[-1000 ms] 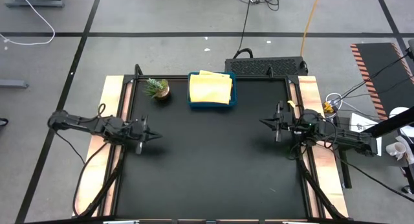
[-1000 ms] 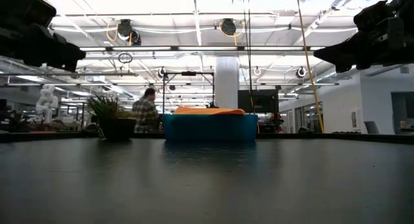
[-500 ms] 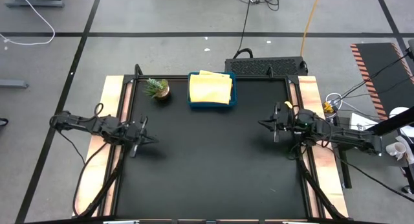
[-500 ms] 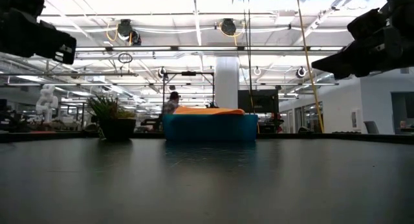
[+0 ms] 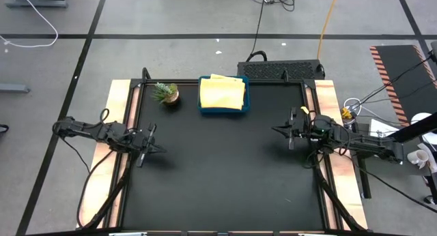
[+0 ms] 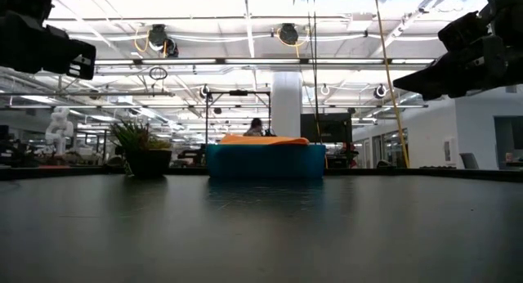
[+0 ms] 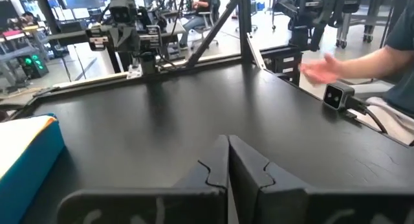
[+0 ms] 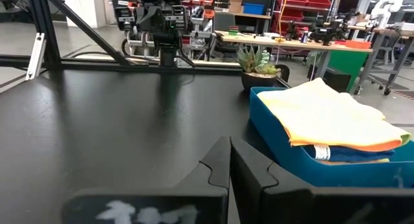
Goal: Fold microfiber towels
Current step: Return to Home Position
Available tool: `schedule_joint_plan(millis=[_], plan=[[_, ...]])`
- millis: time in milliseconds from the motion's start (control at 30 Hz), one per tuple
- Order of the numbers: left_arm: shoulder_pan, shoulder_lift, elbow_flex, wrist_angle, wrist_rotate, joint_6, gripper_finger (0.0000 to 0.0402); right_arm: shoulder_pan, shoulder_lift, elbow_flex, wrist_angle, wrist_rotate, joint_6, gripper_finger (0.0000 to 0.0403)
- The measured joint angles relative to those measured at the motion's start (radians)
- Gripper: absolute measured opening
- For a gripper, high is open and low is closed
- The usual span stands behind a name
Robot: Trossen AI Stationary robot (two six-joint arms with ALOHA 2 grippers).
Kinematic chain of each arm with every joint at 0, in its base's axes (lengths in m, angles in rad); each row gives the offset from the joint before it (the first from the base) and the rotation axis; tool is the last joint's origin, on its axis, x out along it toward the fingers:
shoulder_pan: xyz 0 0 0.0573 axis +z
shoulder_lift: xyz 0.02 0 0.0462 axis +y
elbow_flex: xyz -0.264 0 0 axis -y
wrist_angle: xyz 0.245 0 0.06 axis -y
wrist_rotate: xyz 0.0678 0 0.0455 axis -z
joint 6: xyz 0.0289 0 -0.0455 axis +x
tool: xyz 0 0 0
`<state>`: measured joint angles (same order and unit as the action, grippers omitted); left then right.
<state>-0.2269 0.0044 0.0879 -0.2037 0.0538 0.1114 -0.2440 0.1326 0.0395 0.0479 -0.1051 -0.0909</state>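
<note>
The left gripper, fingers pressed together on nothing, had drawn back a little toward its own table edge since a second before. The right gripper, likewise closed and empty, had barely shifted at the opposite side. The folded microfiber towels lay stacked in the teal tray at the far edge, orange uppermost, near the potted plant.

Folded microfiber towels stacked flat in the teal tray, orange uppermost, blue beneath.
</note>
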Motion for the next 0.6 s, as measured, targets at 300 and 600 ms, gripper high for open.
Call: schedule_joint_plan(millis=[300,600], plan=[[0.000,0.001,-0.010,0.017,-0.055,-0.017,0.0003,0.000,0.000,0.000,0.003,0.000,0.001,0.0000],[0.000,0.001,-0.012,0.027,-0.103,-0.108,0.0027,0.000,0.000,0.000,0.007,0.002,0.000,0.0000]])
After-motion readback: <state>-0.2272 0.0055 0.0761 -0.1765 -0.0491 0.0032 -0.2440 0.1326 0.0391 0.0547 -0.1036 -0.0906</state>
